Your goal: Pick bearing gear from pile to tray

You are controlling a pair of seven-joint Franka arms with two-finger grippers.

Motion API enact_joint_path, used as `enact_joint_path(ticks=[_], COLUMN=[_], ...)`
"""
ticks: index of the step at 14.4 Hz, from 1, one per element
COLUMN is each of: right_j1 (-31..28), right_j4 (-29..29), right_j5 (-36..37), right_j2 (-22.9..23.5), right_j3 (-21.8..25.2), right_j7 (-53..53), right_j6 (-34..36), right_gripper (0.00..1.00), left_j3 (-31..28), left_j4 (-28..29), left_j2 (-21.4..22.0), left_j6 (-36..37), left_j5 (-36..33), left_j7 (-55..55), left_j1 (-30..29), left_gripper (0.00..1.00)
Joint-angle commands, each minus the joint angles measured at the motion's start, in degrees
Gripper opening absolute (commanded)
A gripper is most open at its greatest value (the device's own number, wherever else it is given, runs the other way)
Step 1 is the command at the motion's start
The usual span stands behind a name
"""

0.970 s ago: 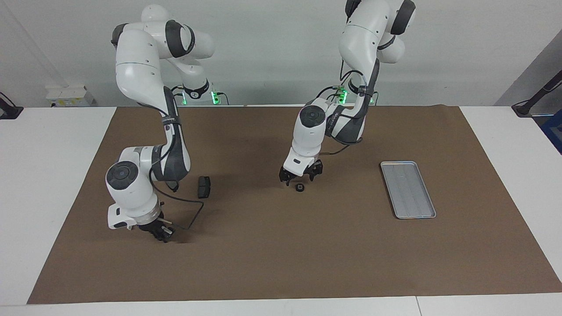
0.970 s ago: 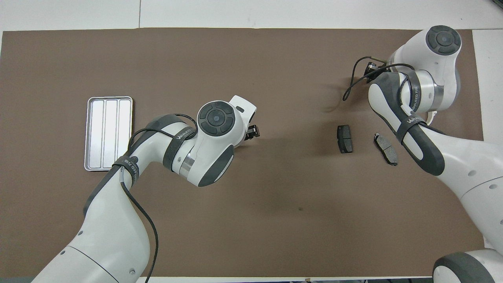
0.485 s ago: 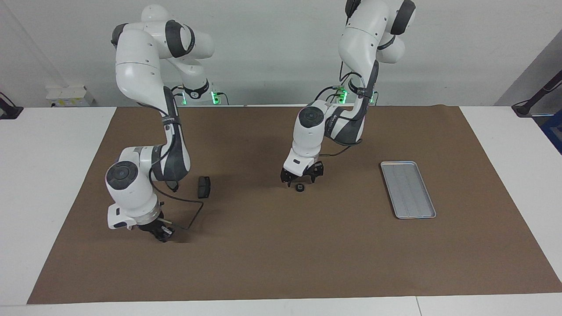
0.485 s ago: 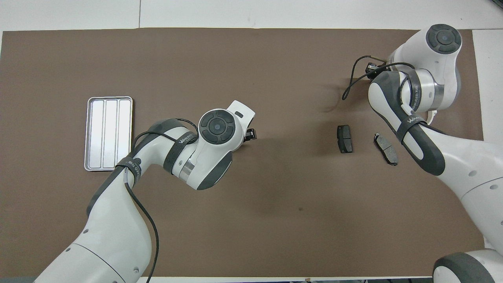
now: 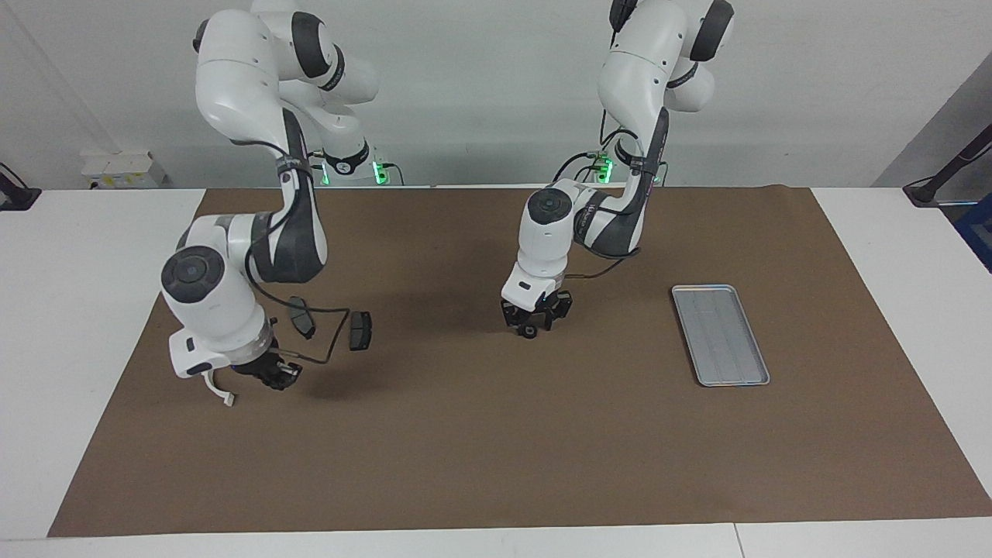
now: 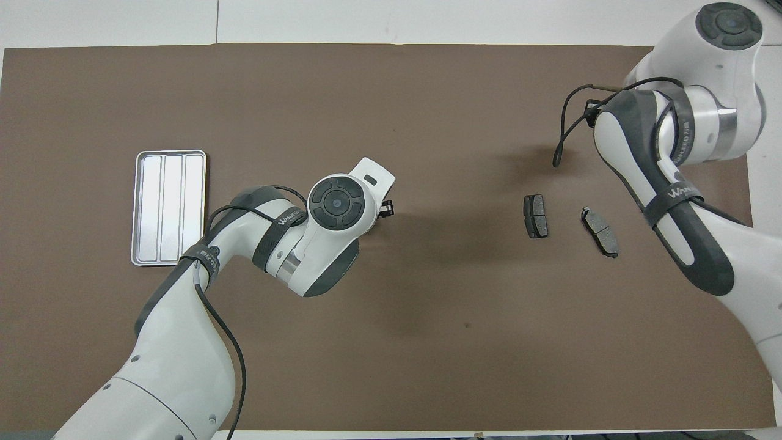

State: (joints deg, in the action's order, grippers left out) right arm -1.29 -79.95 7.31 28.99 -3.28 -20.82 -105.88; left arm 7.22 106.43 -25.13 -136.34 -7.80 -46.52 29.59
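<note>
Gear: the small black gear (image 5: 528, 332) lies on the tabletop (image 5: 496, 434), between the tips of the left gripper (image 5: 533, 323), well apart from the tray (image 5: 720, 334)

Left fingers: down around the gear; I cannot tell if they already clamp it

Right gripper: the right gripper (image 5: 273, 375) hangs over the mat near the brake pads (image 5: 359, 330), a white curved part below it; grip unclear

Risk: the tiny gear can slip or roll away if the fingers close off-centre

Views: only the facing view shows the gear; in the overhead view the left wrist covers it

Both glossy white robot arms (image 5: 248, 93) have dark grey joint bands and round grey caps. Thin black cables (image 6: 223, 330) run along them, and green lights glow at the bases.
</note>
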Motion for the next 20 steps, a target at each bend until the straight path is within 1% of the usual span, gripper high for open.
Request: enact_joint_path(ticks=[1,2,3,4,5,6,7,8,9,10,12,13,14,15,16,17,19,20], right_j1=[2.42,4.08,5.06,5.76,6.46,7.34,8.39,9.97,11.64,13.48,17.26,19.72,22.79,25.78,28.07,29.57,31.69,32.57], right_j4=[-1.79,-1.79,-1.79,-1.79,-1.79,-1.88,-1.88,-2.14,-2.32,-2.32,-2.93,-3.63,-4.68,-5.30,-5.48,-5.48,-5.48,-5.57], right_j5=[0.26,-0.10,-0.53,-1.23,-1.85,-1.94,-2.12,-3.16,-4.22,-4.58,-5.72,-6.16,-6.25,-6.25,-6.16,-6.16,-6.16,-6.16], right_j2=[-7.52,-9.46,-11.13,-12.37,-13.16,-13.52,-13.70,-13.79,-13.79,-13.61,-13.00,-12.39,-11.51,-10.28,-8.88,-7.47,-6.06,-5.27], right_j3=[-0.42,-0.42,-0.42,-0.42,-0.42,-0.42,-0.50,-0.50,-0.50,-0.59,-0.68,-0.68,-0.68,-0.59,-0.59,-0.59,-0.59,-0.59], right_j7=[1.05,0.44,-0.87,-2.63,-3.86,-5.18,-7.71,-11.83,-16.40,-20.10,-28.00,-32.57,-37.75,-42.76,-47.42,-50.95,-54.22,-55.28], right_j6=[7.16,9.62,11.65,12.71,13.68,13.95,14.21,13.78,13.34,12.73,9.66,7.29,4.14,1.15,-2.01,-4.39,-6.69,-7.14], right_gripper=[0.00,0.00,0.00,0.00,0.00,0.00,0.00,0.00,0.00,0.00,0.00,0.00,0.00,0.00,0.00,0.00,0.00,0.00], left_j3=[-0.88,-0.98,-0.98,-0.98,-1.24,-1.15,-0.98,-0.89,-1.06,-1.33,-1.15,-1.24,-1.24,-1.24,-1.24,-1.24,-1.33,-1.33], left_j4=[-0.07,-2.69,-7.42,-13.38,-18.49,-20.54,-20.56,-20.30,-20.21,-19.51,-18.46,-17.93,-15.92,-12.77,-7.61,-0.94,11.46,15.26], left_j2=[0.43,0.17,-0.62,-2.10,-2.55,-1.69,0.93,4.18,6.64,8.93,10.44,10.54,11.15,12.81,14.74,17.19,21.15,21.87], left_j6=[0.10,3.59,9.37,15.69,20.28,22.59,25.14,28.47,32.59,35.16,36.41,35.80,34.75,32.83,29.85,24.60,12.74,9.29], left_j5=[-1.69,-2.82,-3.62,-3.80,-3.89,-3.80,-3.11,-1.71,1.44,3.21,4.19,4.72,5.07,5.25,5.34,6.21,8.67,8.94], left_j7=[-1.20,-1.11,-0.94,-0.41,0.55,3.08,7.02,13.50,21.92,30.53,44.26,49.20,53.95,57.74,59.95,60.23,59.71,59.01], left_j1=[0.73,0.73,0.73,0.30,-0.93,-2.94,-5.57,-9.08,-13.81,-18.03,-27.87,-31.14,-34.57,-37.30,-39.24,-40.04,-40.05,-39.61], left_gripper=[0.00,0.00,0.00,0.00,0.00,0.00,0.00,0.00,0.00,0.00,0.00,0.00,0.00,0.00,0.00,0.00,0.00,0.00])
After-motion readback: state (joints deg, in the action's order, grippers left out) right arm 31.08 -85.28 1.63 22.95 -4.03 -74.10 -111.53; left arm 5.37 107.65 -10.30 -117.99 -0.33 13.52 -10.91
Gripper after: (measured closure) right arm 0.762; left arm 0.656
